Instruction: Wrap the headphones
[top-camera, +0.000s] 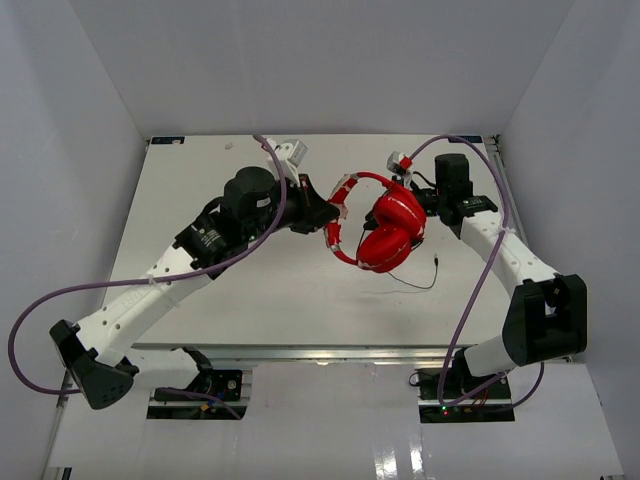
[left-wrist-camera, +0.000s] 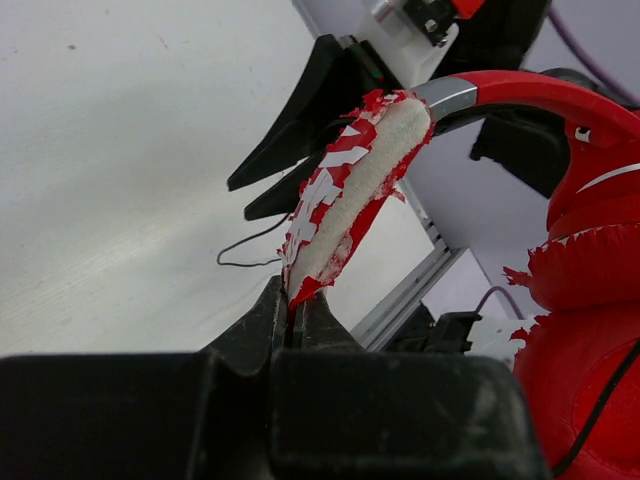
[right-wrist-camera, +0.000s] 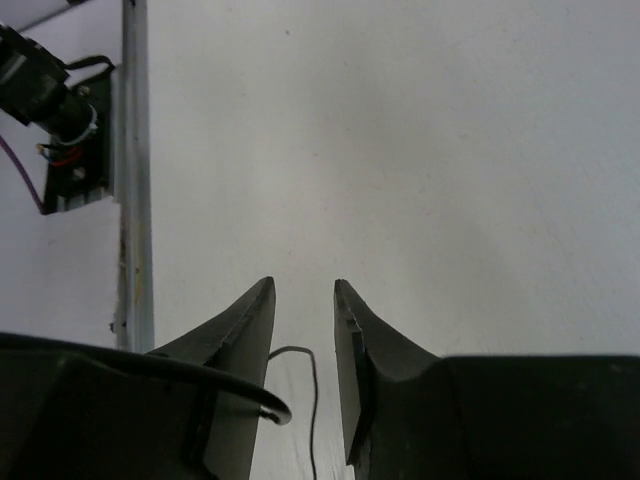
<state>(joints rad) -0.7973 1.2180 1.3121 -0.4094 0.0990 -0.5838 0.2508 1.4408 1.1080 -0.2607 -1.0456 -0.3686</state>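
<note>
The red headphones (top-camera: 390, 232) hang above the middle of the table, earcups (left-wrist-camera: 590, 330) folded together. My left gripper (top-camera: 325, 213) is shut on the torn red-and-white padding of the headband (left-wrist-camera: 350, 190), and the left wrist view shows that padding pinched between its fingertips (left-wrist-camera: 297, 300). My right gripper (top-camera: 422, 203) reaches in under the earcups. It stands open (right-wrist-camera: 303, 285) with nothing between its tips. The thin black cable (top-camera: 420, 280) trails from the earcups onto the table and shows through the gap between the right fingers (right-wrist-camera: 312, 400).
White walls close in the table (top-camera: 250, 290) on three sides. A metal rail (right-wrist-camera: 135, 200) runs along the table edge, with the black base plates of the arms beyond it. Purple robot cables (top-camera: 150, 282) loop beside both arms. A dark cable loop (right-wrist-camera: 200, 370) crosses my right gripper's left finger.
</note>
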